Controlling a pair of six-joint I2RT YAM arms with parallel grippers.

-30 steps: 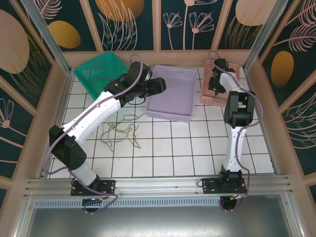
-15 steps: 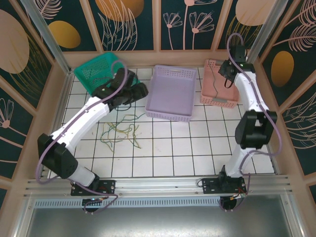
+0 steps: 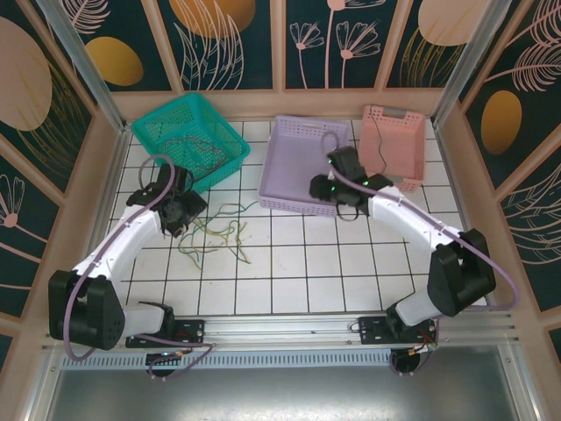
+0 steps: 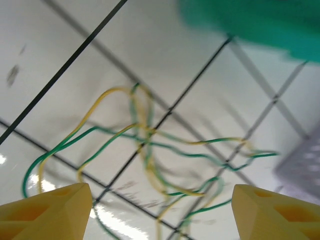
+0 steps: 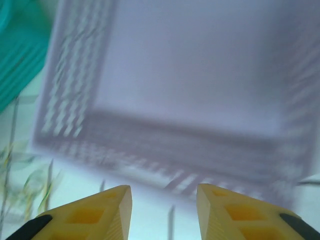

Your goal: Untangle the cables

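The cables [image 3: 216,232] lie as a loose green and yellow tangle on the white tiles, left of centre. My left gripper [image 3: 184,213] hovers at the tangle's left edge. In the left wrist view the green and yellow cables [image 4: 150,150] spread on the floor beyond my left gripper [image 4: 160,215], which is open with nothing held. My right gripper [image 3: 318,188] hangs over the front wall of the purple basket [image 3: 302,206]. In the right wrist view my right gripper [image 5: 164,205] is open and empty, with the purple basket [image 5: 200,75] blurred ahead.
A green basket [image 3: 153,123] at the back left holds dark cables [image 3: 197,145]. A pink basket [image 3: 412,118] at the back right holds a thin dark cable [image 3: 382,149]. Wooden walls enclose the tiled floor; the arm bases stand on the near rail.
My left arm swung from beside the purple basket back to the left and down over the tangle. My right arm left the pink basket and came over the purple basket's front.
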